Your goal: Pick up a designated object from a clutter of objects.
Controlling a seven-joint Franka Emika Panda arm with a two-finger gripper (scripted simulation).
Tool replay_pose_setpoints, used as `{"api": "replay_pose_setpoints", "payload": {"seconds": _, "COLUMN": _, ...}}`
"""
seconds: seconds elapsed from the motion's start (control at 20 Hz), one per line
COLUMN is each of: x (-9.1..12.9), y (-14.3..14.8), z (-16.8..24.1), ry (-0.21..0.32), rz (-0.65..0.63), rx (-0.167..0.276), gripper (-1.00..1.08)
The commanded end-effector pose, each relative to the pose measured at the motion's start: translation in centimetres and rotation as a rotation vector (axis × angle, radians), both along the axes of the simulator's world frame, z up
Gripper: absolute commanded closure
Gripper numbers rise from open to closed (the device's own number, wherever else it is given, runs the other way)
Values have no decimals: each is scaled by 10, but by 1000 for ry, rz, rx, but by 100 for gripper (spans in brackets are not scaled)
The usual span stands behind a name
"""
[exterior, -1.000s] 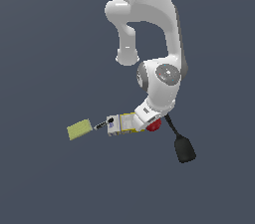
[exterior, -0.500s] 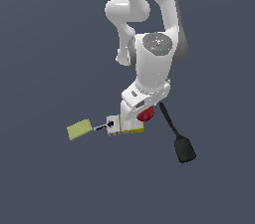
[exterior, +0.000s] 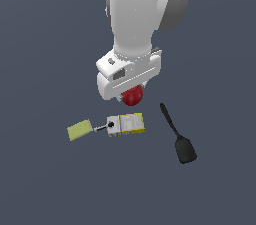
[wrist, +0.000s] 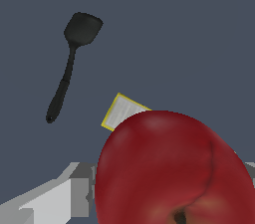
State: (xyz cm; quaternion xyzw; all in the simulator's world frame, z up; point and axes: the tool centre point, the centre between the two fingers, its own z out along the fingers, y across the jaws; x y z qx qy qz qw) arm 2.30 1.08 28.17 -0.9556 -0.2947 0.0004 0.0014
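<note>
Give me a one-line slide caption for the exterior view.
Robot arm holds a red apple in its jaws above a yellow-and-white box, with a black spatula lying apart.

My tool [exterior: 132, 100] grips the glossy red apple [exterior: 132, 96], lifted clear above the box [exterior: 127, 124], pad [exterior: 79, 130], marker [exterior: 104, 127] and spatula [exterior: 177, 135].

Simulated scene: featureless flat grey-blue ground [exterior: 45, 44], rendered look.
</note>
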Motion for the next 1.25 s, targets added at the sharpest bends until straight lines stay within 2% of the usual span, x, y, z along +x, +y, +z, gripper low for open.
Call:
{"api": "replay_pose_setpoints", "payload": {"seconds": 0.0, "x": -1, "y": -14, "z": 29, "ry": -2, "rz": 1, "rx": 1, "gripper": 108}}
{"api": "replay_pose_setpoints", "payload": {"seconds": 0.3, "x": 0, "y": -45, "z": 89, "ry": -2, "rz": 0, "rx": 0, "gripper": 108}}
{"api": "replay_pose_setpoints", "payload": {"seconds": 0.6, "x": 1, "y": -67, "z": 132, "ry": -2, "rz": 0, "rx": -1, "gripper": 108}}
{"api": "replay_pose_setpoints", "payload": {"seconds": 0.9, "x": 3, "y": -79, "z": 155, "ry": -2, "rz": 0, "rx": -2, "gripper": 108}}
{"api": "replay_pose_setpoints", "payload": {"seconds": 1.2, "x": 4, "y": -82, "z": 161, "ry": -2, "rz": 0, "rx": -2, "gripper": 108}}
